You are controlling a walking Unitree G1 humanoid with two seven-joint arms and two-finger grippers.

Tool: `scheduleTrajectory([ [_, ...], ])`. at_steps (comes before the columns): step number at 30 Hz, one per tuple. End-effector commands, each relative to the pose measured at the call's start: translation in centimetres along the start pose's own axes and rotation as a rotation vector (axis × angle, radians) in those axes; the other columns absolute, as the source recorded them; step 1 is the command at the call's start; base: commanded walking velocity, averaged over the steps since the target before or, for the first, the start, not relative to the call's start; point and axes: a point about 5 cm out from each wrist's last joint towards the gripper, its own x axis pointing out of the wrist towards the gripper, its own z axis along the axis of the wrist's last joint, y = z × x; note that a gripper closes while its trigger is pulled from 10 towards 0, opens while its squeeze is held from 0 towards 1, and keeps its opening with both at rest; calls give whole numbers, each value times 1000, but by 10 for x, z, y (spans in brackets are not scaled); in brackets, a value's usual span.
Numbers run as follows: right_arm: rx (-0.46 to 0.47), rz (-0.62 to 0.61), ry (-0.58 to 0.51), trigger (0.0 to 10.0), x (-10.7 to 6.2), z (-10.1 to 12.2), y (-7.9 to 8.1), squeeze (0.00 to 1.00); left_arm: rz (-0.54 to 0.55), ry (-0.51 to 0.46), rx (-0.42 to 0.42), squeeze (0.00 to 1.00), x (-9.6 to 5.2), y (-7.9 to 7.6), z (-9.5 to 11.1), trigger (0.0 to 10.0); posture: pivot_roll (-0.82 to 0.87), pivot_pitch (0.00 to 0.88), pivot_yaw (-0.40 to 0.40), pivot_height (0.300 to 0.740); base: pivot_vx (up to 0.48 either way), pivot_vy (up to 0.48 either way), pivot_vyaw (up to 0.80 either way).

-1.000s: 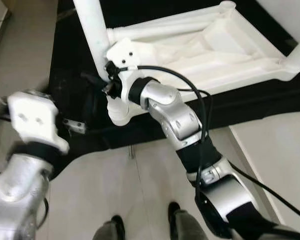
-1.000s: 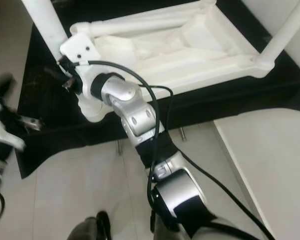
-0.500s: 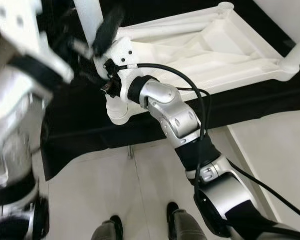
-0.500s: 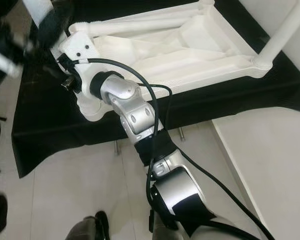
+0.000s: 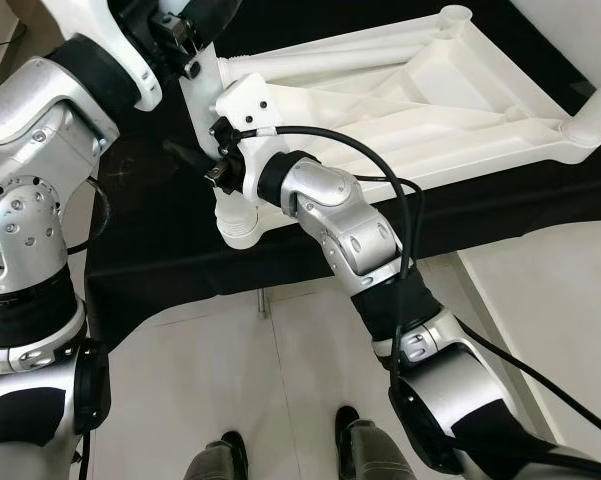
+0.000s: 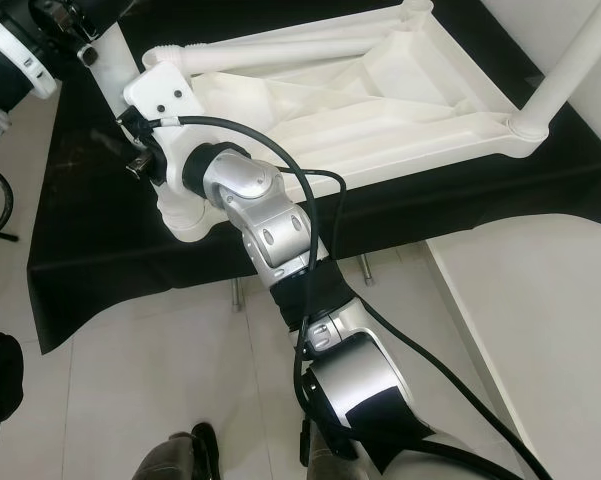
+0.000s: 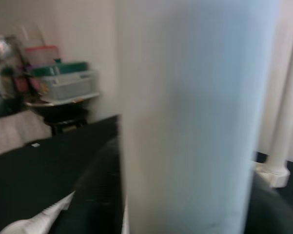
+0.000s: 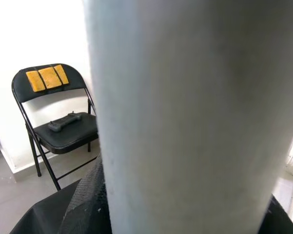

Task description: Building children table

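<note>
One white table [image 5: 420, 95] lies upside down on a black cloth [image 5: 155, 240], with three legs in view (one at the near right corner, one lying across the table). The near leg [image 5: 205, 130] stands at the table's near left corner. Both grippers are on this leg: the right gripper [image 5: 220, 165] low, the left gripper [image 5: 185, 30] higher; I cannot tell how the left gripper's fingers stand. One black folding chair [image 8: 53, 117] stands by a wall.

Both silver arms reaching forward to the far left, left gripper [image 5: 185, 25] higher, right gripper [image 5: 215, 165] just below, nearer.
</note>
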Motion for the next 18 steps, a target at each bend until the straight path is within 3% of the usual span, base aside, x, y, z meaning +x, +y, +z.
scheduleTrajectory([
  [1,48,13,188,10000,-3,-46,8,0,5,19,-49,0,1,4,2,0,37,309,21,740,0,0,0],
  [11,43,13,187,10000,-2,-46,8,0,-41,69,-15,0,5,-3,2,0,46,305,24,740,0,0,0],
  [12,56,31,181,10000,-2,-46,8,1000,-44,75,4,0,5,-3,3,0,50,309,23,740,0,0,0],
  [18,66,127,144,10000,-1,-43,9,1000,-49,90,32,0,5,-2,4,0,50,311,25,740,0,0,0],
])
